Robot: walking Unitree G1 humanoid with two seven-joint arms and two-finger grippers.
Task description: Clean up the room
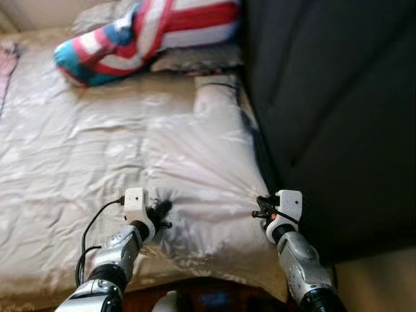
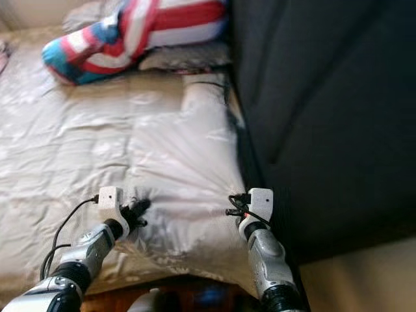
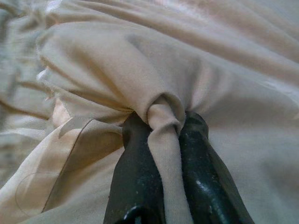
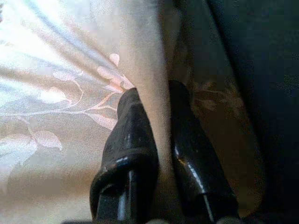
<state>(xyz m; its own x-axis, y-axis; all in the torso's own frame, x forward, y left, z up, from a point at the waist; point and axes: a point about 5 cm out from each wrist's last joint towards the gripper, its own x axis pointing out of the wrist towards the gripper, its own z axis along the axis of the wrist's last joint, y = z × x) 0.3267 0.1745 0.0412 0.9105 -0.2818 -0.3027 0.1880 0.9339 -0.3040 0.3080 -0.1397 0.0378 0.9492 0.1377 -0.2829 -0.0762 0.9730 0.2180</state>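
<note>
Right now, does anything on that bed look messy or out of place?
Yes. The beige pillowcase is rumpled and bunched where the left gripper and right gripper pinch it, creases fanning out. A striped pillow lies askew at the head.

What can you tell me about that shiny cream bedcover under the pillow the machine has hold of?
The bedcover is a pale cream, satiny cloth with a faint leaf print, spread over the bed and heavily creased. A separate pillow in a matching case lies on its near part. The left gripper and the right gripper each pinch a bunch of that pillow's case, and creases fan out from both grips. A striped red, white and blue pillow lies at its far end.
</note>
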